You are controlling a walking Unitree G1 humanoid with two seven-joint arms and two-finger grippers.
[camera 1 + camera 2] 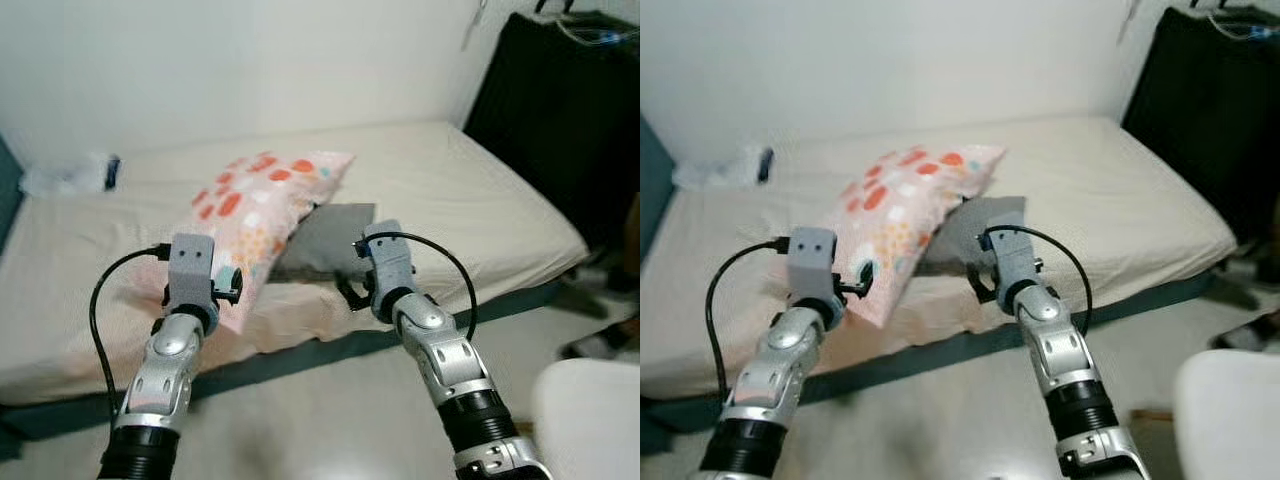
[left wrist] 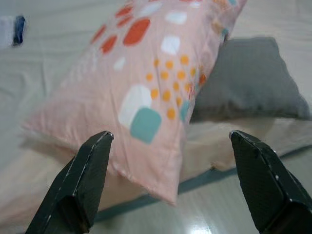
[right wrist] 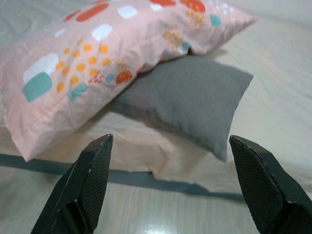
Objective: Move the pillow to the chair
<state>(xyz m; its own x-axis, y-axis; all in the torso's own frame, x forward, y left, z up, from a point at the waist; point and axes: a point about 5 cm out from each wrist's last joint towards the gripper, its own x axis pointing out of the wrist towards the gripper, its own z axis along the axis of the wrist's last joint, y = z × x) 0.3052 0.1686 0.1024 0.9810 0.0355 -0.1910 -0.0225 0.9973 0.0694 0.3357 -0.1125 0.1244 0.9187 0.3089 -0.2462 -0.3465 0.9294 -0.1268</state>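
A pink pillow [image 1: 262, 210] with orange, white and teal spots lies slantwise on the bed [image 1: 470, 190], its near corner hanging over the front edge. It rests partly on a smaller grey pillow [image 1: 328, 238]. My left gripper [image 2: 170, 141] is open, held just short of the pink pillow's [image 2: 146, 83] near corner. My right gripper [image 3: 170, 141] is open too, facing the grey pillow [image 3: 190, 97] from in front of the bed edge. A white chair seat [image 1: 590, 415] shows at the lower right.
The beige bed has a dark teal base [image 1: 300, 355] along its front. A white crumpled object with a dark bit [image 1: 75, 177] lies at the bed's far left. A black cabinet [image 1: 560, 110] stands at the right. Pale floor [image 1: 320, 430] lies below my arms.
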